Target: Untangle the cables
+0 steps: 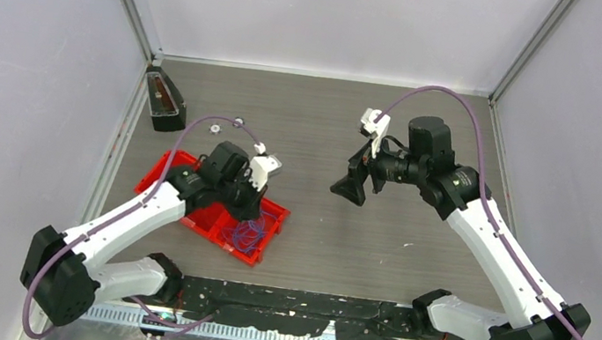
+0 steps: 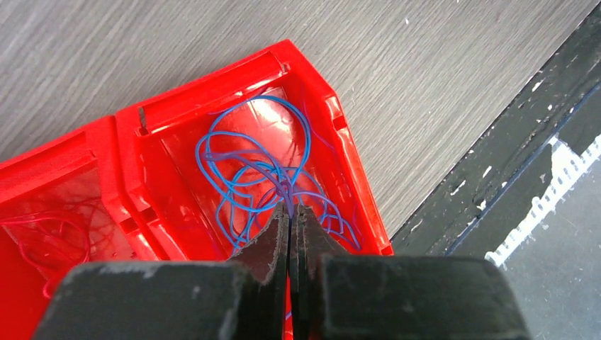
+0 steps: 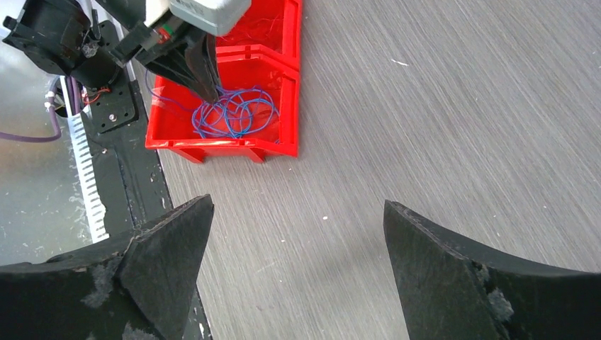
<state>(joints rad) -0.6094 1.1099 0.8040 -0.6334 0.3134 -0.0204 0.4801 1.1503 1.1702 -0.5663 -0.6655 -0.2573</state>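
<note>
Left fingers (image 2: 273,237): clamping together on a purple strand at the heart of the blue and purple cables (image 2: 262,170).
Right fingers (image 3: 170,241): hanging wide apart above the table (image 3: 439,106), well away from the tray.
Cables: lying tangled in the end compartment of the red tray (image 2: 354,177); red strands (image 2: 57,241) are sitting next door.
Progress: seemingly early, with blue and purple not yet separated.

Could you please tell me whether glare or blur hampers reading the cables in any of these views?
Left wrist view: glare on the floor of the red bin leaves the blue cables readable, and the shut left claw is close and blurred. Right wrist view: cables fairly sharp, the open right claw soft-edged in front. Top view: even light, soft shadows, cables too small to trace.
</note>
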